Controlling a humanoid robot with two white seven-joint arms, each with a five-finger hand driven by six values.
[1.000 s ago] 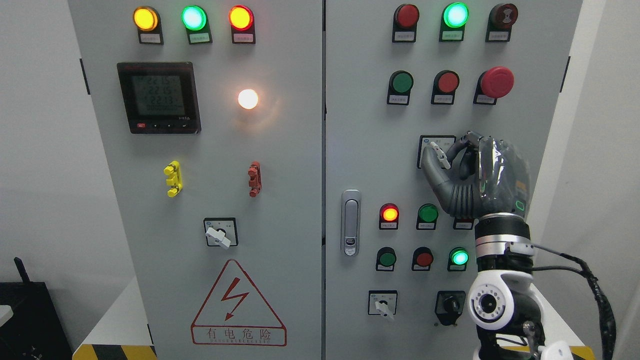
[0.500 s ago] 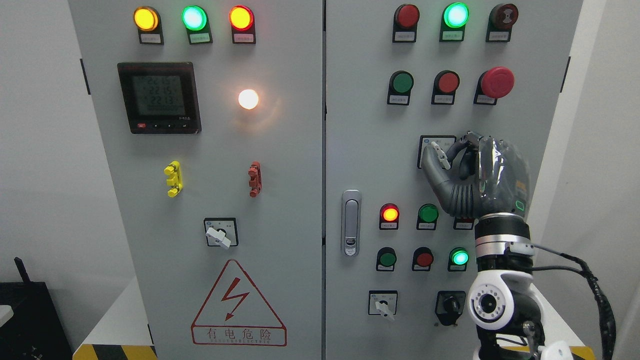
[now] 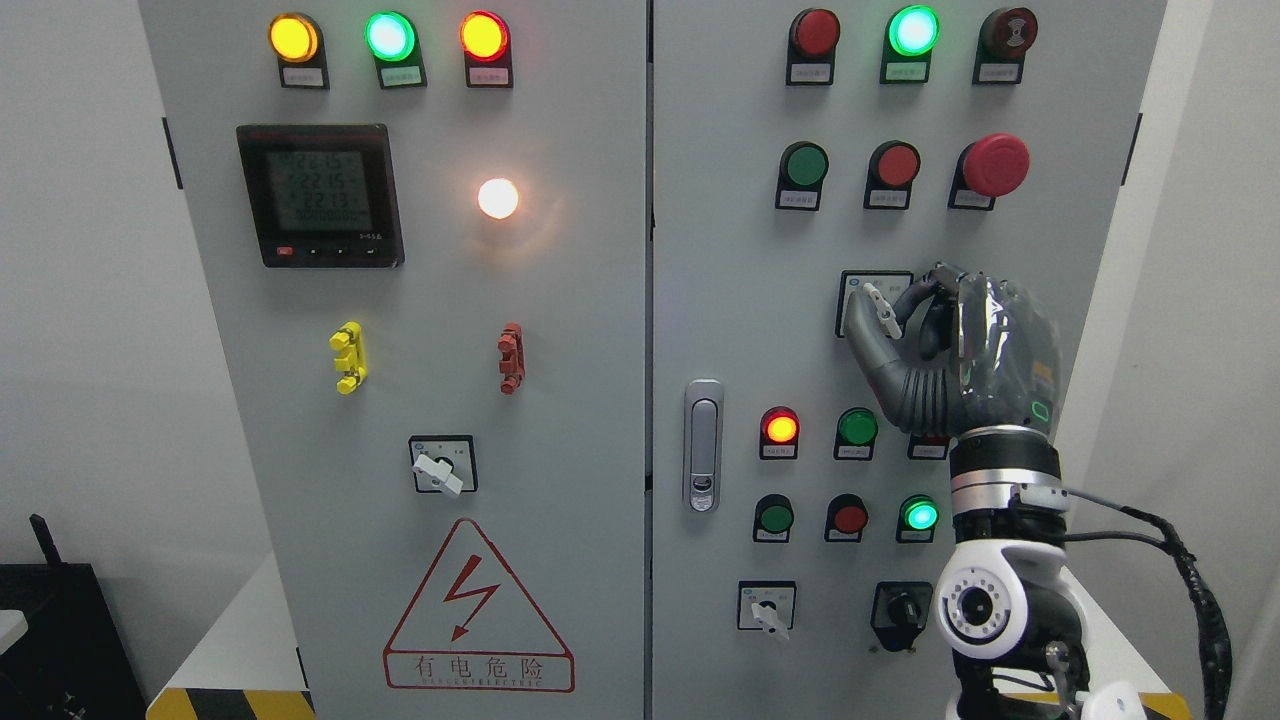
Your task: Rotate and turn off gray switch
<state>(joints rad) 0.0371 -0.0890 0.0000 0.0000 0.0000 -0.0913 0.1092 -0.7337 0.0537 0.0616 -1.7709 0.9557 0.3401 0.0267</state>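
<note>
Right hand [image 3: 950, 345] raised upright against the right door [image 3: 730, 300] of the control cabinet, arm coming up from the lower right corner, palm turned toward the panel. Thumb and curled fingers [image 3: 925, 290] pinched narrow around the pale lever of the gray switch [image 3: 880, 305], mounted on its small square plate in the middle of the right door, below the row with the red mushroom button [image 3: 993, 165] and above the lit red lamp [image 3: 780, 428]. Lever tilted, top leaning up and to the left, with the thumb pressed along its left flank and the fingertips closing from the right; probably gripped from both sides so that a roll of the wrist carries the lever round without slipping off. Wrist held below and to the right of the switch. Hand well clear of the green button [image 3: 857, 427] just below, though hiding part of the label next to it. Door handle [image 3: 703, 445] away to the left, untouched. On the left door [image 3: 420, 350], a similar white rotary switch [image 3: 440, 465], the meter [image 3: 320, 195] and a glowing white lamp [image 3: 497, 198], none of them involved. Left hand nowhere in view. Judged from the tilt, turn apparently under way or about to start; off position impossible to confirm from here.
</note>
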